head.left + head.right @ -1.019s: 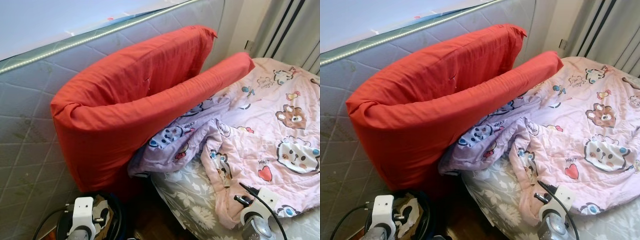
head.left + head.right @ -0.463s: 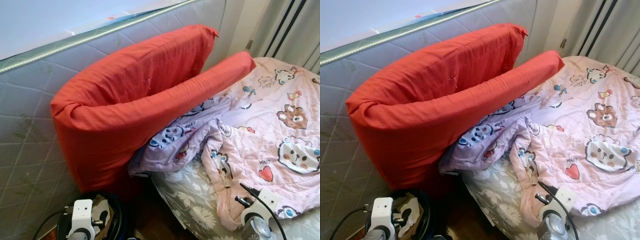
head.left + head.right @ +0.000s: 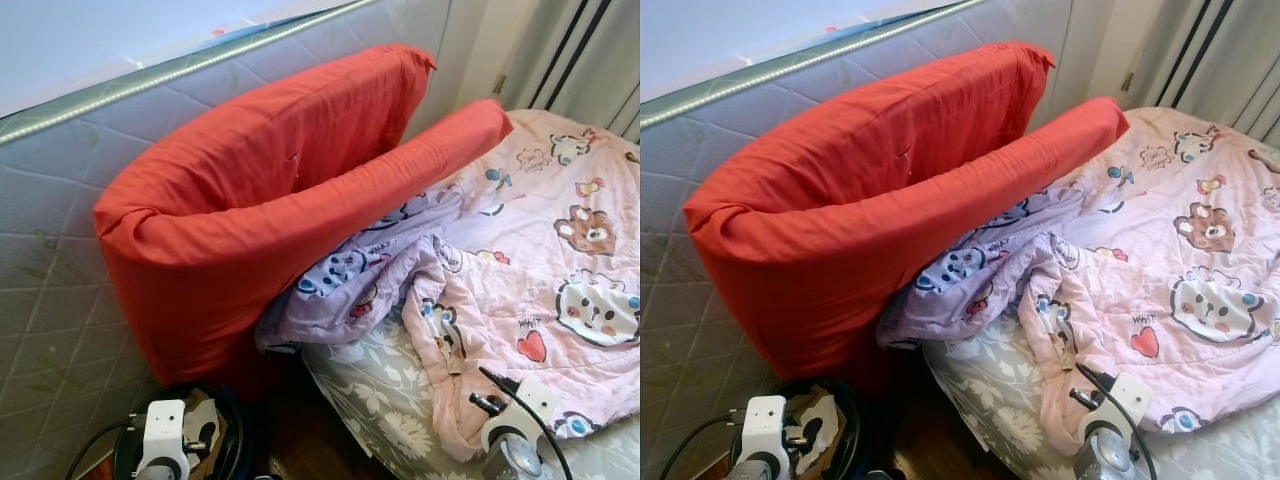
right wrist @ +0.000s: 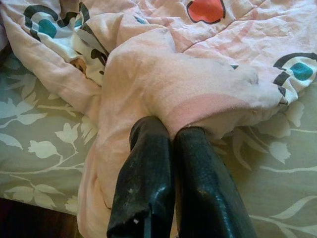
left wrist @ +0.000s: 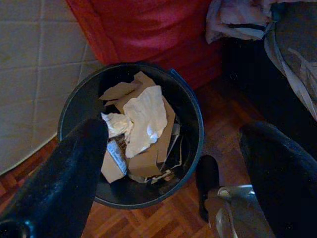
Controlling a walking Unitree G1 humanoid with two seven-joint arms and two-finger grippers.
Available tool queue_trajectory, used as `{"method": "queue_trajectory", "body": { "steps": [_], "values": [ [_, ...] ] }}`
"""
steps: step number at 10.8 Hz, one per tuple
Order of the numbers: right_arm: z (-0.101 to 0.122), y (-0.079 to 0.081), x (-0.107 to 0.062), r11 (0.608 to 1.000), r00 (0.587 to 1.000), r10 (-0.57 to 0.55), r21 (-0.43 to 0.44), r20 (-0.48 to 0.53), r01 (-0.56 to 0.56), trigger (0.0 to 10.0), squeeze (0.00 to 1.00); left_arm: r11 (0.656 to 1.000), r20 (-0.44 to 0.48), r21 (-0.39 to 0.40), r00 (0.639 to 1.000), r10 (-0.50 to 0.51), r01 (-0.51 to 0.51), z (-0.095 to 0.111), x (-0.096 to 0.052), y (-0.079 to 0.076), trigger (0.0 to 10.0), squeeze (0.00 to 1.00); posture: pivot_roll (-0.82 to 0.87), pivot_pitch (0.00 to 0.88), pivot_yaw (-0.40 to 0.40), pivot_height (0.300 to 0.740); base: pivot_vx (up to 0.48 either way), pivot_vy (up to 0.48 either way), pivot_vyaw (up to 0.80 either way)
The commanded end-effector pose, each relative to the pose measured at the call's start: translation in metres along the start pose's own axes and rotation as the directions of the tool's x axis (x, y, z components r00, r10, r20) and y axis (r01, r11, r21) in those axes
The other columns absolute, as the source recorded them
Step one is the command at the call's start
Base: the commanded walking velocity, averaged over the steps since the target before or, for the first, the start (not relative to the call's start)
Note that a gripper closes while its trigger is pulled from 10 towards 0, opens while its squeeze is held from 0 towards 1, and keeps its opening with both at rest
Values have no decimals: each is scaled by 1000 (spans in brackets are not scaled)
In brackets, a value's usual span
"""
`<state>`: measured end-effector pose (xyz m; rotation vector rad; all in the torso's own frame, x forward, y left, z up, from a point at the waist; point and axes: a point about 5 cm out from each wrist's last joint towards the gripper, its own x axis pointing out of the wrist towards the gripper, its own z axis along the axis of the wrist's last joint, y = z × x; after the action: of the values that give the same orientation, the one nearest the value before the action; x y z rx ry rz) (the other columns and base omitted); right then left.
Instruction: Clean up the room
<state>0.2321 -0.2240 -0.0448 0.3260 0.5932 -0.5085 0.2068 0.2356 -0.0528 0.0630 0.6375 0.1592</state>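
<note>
I see the pink quilt (image 3: 540, 290) rumpled at the right of the frame, spilling over the bed's edge; right gripper (image 4: 171, 134) pressed together on its hem; over 1 second only my head view drifted, so tidying hasn't advanced; left gripper (image 5: 173, 148) spread above the bin (image 5: 190, 106).

Bedroom corner. A grey quilted mattress (image 3: 60, 250) stands on edge against the pale wall (image 3: 100, 40). Beside it, the bed (image 3: 380, 400) carries a grey floral sheet. Beyond the bed hang light vertical curtains (image 3: 590, 60). Below the mattress lies reddish-brown parquet floor (image 5: 163, 223). Lighting is soft and diffuse.
</note>
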Motion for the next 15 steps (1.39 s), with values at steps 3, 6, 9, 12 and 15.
{"method": "queue_trajectory", "body": {
  "steps": [3,6,9,12,15],
  "values": [
    [-4,-1,-2,1000,1000,-2,-10,-5,2,10000,0,1000,-20,-4,1000,-4,4,-7,-3,0,10000,0,185,144,-16,740,0,0,0],
    [-3,-8,-1,999,999,-41,-12,-1,41,10000,0,1000,-19,-5,1000,-2,2,-7,-3,2,10000,0,188,146,-18,740,0,0,0],
    [-4,-13,-2,997,997,-73,-22,-2,73,10000,0,1000,-22,-3,1000,-2,2,-8,-4,3,10000,0,185,141,-19,740,0,0,0],
    [-8,-19,-3,995,995,-98,-23,-14,98,10000,0,1000,-20,0,1000,-9,9,-8,-4,1,10000,0,184,131,-17,740,0,0,0],
    [-10,-19,-4,995,995,-96,-28,-20,96,10000,0,1000,-20,4,1000,-14,14,-8,-4,1,10000,0,185,122,-17,740,0,0,0]
  ]
}}
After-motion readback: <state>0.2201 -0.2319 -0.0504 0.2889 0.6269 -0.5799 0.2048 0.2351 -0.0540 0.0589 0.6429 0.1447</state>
